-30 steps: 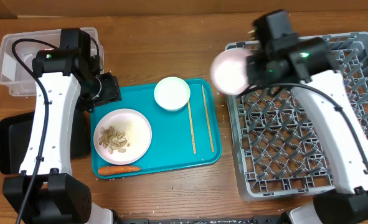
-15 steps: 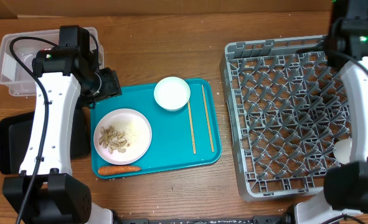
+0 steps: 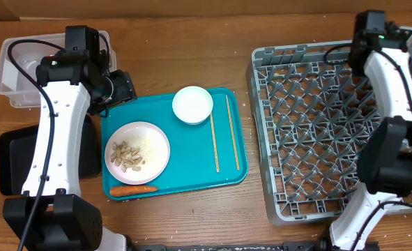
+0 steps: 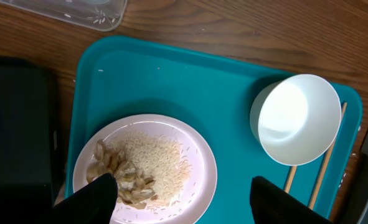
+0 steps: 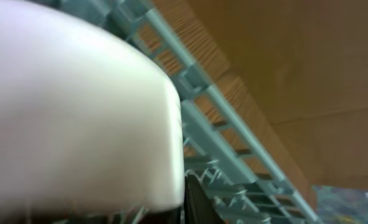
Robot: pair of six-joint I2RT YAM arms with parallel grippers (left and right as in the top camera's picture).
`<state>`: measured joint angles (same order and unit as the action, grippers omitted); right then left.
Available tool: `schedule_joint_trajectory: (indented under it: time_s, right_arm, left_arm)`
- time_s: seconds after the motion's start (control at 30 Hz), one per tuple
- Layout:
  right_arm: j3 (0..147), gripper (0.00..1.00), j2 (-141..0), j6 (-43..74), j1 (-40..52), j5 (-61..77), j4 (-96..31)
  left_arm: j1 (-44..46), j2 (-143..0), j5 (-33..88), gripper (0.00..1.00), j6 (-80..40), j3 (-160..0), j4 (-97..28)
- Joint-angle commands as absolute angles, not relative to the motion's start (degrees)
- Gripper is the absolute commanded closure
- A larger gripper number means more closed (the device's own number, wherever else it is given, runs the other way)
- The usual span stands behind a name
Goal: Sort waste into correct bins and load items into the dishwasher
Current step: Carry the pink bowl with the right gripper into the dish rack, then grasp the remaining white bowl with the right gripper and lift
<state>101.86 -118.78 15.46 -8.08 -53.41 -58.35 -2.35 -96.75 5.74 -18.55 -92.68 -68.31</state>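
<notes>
At the far right corner of the dish rack (image 3: 310,132) hung the right gripper (image 3: 373,31). In its wrist view a white bowl (image 5: 71,112) lay right against it, with the rack just behind and below, so the setting-down should go downward. Whether it clamped the bowl, I could not tell. Well apart, the left gripper (image 4: 187,202) stood spread wide above the plate (image 4: 210,171) on the teal tray (image 4: 171,74).
</notes>
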Motion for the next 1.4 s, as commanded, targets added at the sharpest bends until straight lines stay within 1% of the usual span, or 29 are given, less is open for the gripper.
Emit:
schedule_joint_trajectory:
  time_s: [0.0, 0.13, 0.17, 0.23, 0.3, 0.33, 0.43, 0.57, 0.63, 0.73, 0.77, 0.87, 0.93, 1.2, 1.37]
  right_arm:
    - [101.58, 0.96, -120.64, 18.33, -6.57, -49.19, -60.27]
    - [101.58, 0.96, -120.46, 18.28, -4.27, -45.65, -62.41]
    - [101.58, 0.92, -120.46, 18.26, -3.77, -44.58, -63.37]
    - [101.58, 0.76, -120.46, 18.26, -2.66, -42.70, -65.89]
    - [101.71, 0.59, -120.40, 18.31, -1.67, -40.86, -68.07]
    - [101.78, 0.55, -120.16, 18.33, -1.23, -39.81, -69.12]
    - [102.87, 0.50, -118.69, 20.27, -0.21, -38.04, -72.18]
    - [107.26, 0.50, -115.22, 19.16, 1.13, -33.04, -75.24]
    - [110.67, 0.49, -113.12, 16.29, 2.66, -27.53, -75.81]
    - [114.85, 0.43, -110.96, 9.74, 5.45, -12.91, -74.67]
    - [116.09, 0.41, -110.43, 7.38, 6.87, -5.04, -73.89]
    - [116.73, 0.37, -110.26, 6.13, 10.81, 9.15, -71.24]
    - [115.92, 0.36, -110.78, 6.17, 14.11, 13.82, -69.32]
    - [114.72, 0.36, -117.40, 8.16, 26.33, 13.80, -66.70]
    - [114.72, 0.38, -123.61, 15.31, 29.63, 8.95, -65.73]
  left_arm:
    - [-2.33, -95.88, 5.50, 0.29, -19.55, -93.80, -68.23]
    - [-2.33, -95.88, 5.48, 0.29, -19.53, -93.80, -68.34]
    - [-2.33, -95.88, 5.48, 0.29, -19.53, -93.80, -68.40]
    - [-2.33, -95.88, 5.48, 0.29, -19.51, -93.80, -68.58]
    - [-2.33, -95.88, 5.34, 0.25, -19.49, -93.80, -68.62]
    - [-2.33, -95.88, 5.34, 0.24, -19.42, -93.80, -68.60]
    - [-2.33, -95.88, 5.34, 0.21, -19.31, -93.80, -68.66]
    - [-2.33, -95.88, 5.34, 0.19, -19.05, -93.80, -69.08]
    - [-2.33, -95.88, 5.37, 0.18, -18.61, -93.80, -69.43]
    - [-2.33, -95.88, 5.34, 0.18, -17.98, -93.80, -69.87]
    - [-2.33, -95.88, 5.34, 0.17, -17.98, -93.80, -69.87]
    - [-2.33, -95.88, 5.34, 0.16, -17.98, -93.80, -70.04]
    - [-2.33, -95.88, 5.34, 0.15, -17.98, -93.80, -70.35]
    - [-2.33, -95.88, 5.32, 0.12, -17.98, -93.80, -72.16]
    - [-2.33, -95.88, 5.32, 0.12, -17.98, -93.80, -72.29]
